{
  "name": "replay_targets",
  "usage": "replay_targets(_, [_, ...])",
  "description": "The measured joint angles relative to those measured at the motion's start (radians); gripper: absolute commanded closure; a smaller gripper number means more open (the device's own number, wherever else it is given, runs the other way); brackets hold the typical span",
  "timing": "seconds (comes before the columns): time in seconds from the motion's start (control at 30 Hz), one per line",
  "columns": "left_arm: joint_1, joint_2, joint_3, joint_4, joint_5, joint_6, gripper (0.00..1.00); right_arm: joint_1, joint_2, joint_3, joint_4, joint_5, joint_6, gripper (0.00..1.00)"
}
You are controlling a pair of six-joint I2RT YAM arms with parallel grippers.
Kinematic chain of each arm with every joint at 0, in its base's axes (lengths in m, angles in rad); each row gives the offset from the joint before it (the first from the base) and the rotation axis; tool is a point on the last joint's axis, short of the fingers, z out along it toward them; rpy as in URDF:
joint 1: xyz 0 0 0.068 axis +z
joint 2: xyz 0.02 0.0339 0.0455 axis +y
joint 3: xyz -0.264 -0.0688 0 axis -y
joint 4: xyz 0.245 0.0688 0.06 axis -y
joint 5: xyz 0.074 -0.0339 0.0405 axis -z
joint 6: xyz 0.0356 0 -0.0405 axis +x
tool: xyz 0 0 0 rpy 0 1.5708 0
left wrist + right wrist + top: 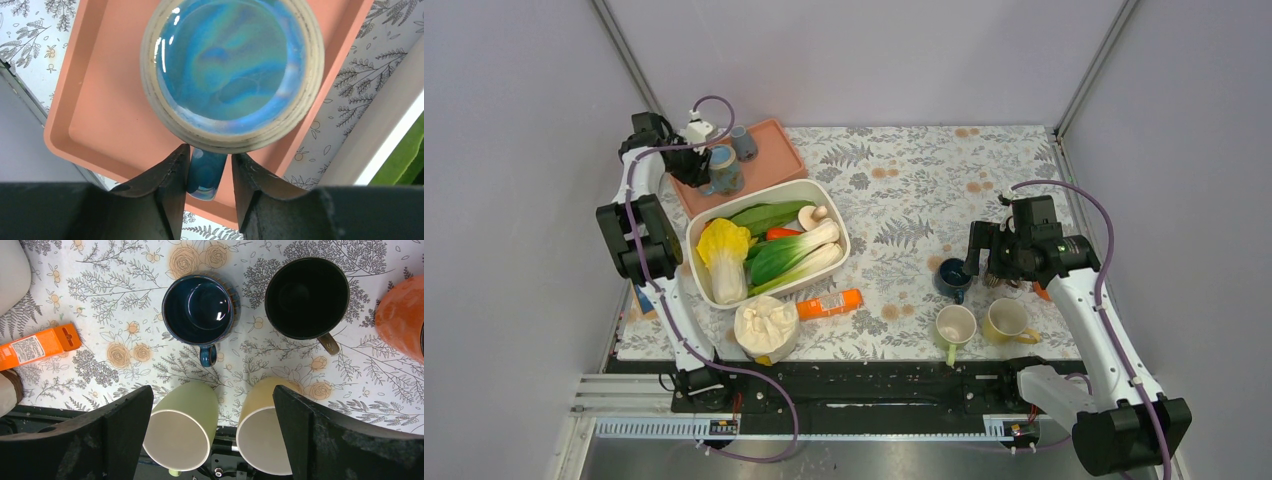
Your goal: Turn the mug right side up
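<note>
Left gripper (209, 186) at the handle (205, 172): you're in the grasp step.
Your mug (232, 65) is on the tray (100, 115) in the far-left corner. It shows a glossy blue disc ringed in bare tan, which I read as the base facing up. The jaws straddle the handle; whether they're clamped I can't tell. Next you need a firm squeeze, a lift and a wrist roll. The right gripper (212, 394) gapes wide above the mugs on the right.

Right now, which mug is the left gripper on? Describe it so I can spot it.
Look at the salmon tray in the far left corner, behind the vegetable tub. The blue mug has a tan ring, and its handle sits inside the left gripper, unlike the smaller cup beside it.
</note>
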Motion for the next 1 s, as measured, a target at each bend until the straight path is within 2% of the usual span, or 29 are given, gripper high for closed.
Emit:
replay_targets(0.07, [-0.001,0.000,0.000,-0.007,0.000,0.008,0.53,0.000,-0.004,0.000,0.000,-0.005,0.000,0.01])
replay_targets(0.13, [-0.002,0.003,0.000,-0.021,0.000,0.019,0.52,0.000,-0.011,0.000,0.000,-0.011,0.000,0.00])
replay_targets(0.27, [-0.002,0.021,0.000,-0.039,-0.006,0.033,0.58,0.000,-0.022,0.000,0.000,-0.017,0.000,0.01])
replay_targets(0.33, [-0.002,0.029,0.000,-0.043,-0.010,0.039,0.73,0.000,-0.025,0.000,0.000,-0.018,0.000,0.01])
replay_targets(0.4, [-0.002,0.034,0.000,-0.047,-0.012,0.043,0.98,0.000,-0.027,0.000,0.000,-0.018,0.000,0.01])
replay_targets(0.43, [-0.002,0.035,0.001,-0.053,-0.010,0.040,1.00,0.000,-0.028,0.000,0.000,-0.018,0.000,0.01])
replay_targets(0.67, [-0.003,0.034,0.002,-0.029,-0.030,-0.058,1.00,0.000,-0.036,0.000,-0.001,-0.018,0.000,0.01])
replay_targets(1.0, [0.026,-0.068,-0.109,0.112,-0.026,-0.468,1.00,0.026,-0.072,0.063,0.048,-0.114,0.040,0.01])
